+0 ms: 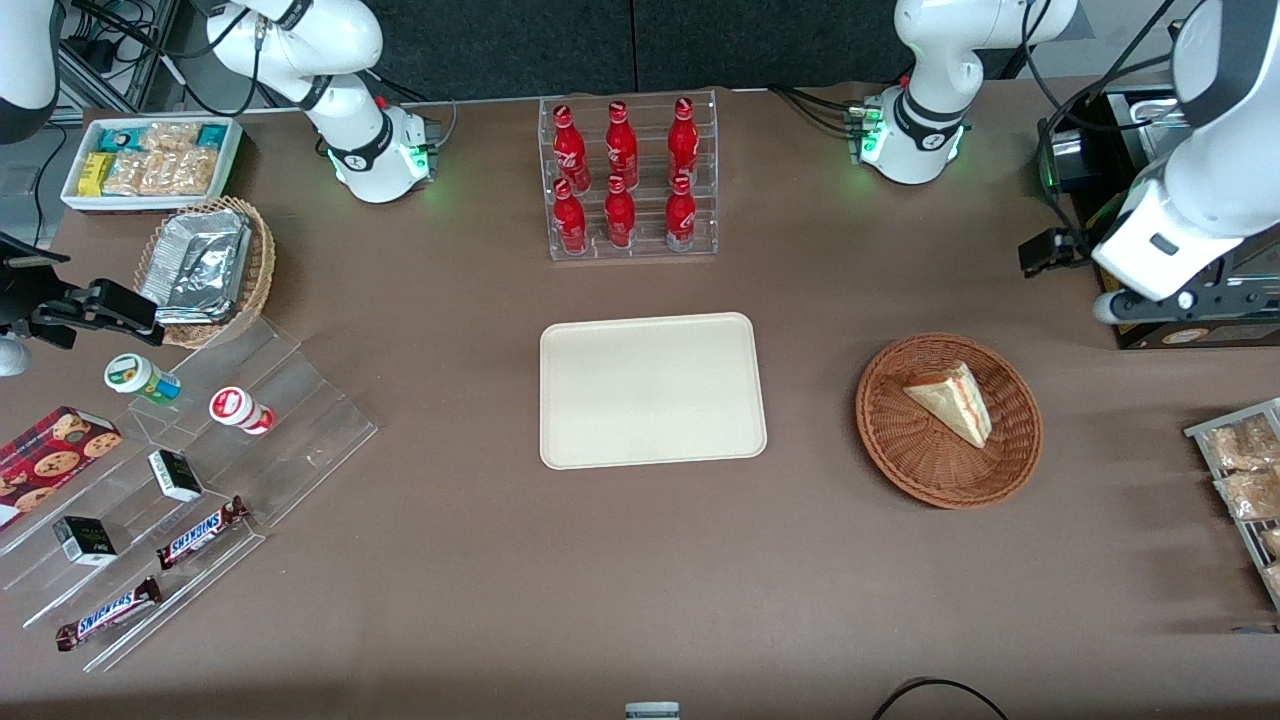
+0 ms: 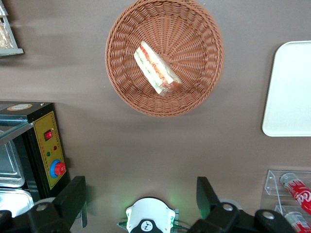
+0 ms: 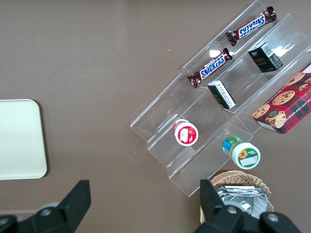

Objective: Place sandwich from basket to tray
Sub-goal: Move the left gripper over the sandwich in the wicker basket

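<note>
basket (image 1: 948,420): round reddish-brown woven wicker, mid-right of front view | sandwich (image 1: 951,401): cream bread wedge, red-orange-green layered edge, lying in the basket | tray (image 1: 652,390): smooth beige rectangle, rounded corners, low rim, frame centre, bare brown table (image 1: 820,560) between it and basket | gripper (image 2: 141,204): fingers apart, holding nothing, high above table.

Even overhead light (soft shadows)

six red bottles (image 1: 620,175), two snickers bars (image 1: 155,572), one sandwich (image 1: 952,401).
</note>
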Controlling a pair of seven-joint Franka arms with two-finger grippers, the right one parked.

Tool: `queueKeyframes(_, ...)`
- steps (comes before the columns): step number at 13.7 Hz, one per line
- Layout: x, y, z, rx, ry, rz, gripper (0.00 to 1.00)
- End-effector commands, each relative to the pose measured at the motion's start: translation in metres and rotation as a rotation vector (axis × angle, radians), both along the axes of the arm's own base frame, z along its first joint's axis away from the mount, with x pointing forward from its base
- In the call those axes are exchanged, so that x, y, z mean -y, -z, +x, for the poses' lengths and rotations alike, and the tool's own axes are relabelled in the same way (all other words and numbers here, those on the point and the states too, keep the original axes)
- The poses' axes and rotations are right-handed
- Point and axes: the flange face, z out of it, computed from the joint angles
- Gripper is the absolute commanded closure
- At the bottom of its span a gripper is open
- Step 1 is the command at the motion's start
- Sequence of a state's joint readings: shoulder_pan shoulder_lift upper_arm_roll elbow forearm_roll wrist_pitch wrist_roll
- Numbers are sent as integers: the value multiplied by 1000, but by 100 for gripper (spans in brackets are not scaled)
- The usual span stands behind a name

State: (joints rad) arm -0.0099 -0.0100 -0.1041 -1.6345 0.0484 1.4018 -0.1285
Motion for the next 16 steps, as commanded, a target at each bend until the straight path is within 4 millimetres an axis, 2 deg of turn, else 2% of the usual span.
queueKeyframes(1, -2, -4, -2, -12, 11, -18, 0)
queueKeyframes(2, -1, -4, -1, -3, 13, -18, 0)
queueKeyframes(4, -8, 16, 3, -29, -2, -19, 0)
queueKeyframes(6, -16, 49, 13, -16, -17, -20, 0)
queueKeyframes(10, -29, 121, 15, 40, -65, -13, 0)
queueKeyframes(16, -18, 216, 12, 194, -453, 24, 0)
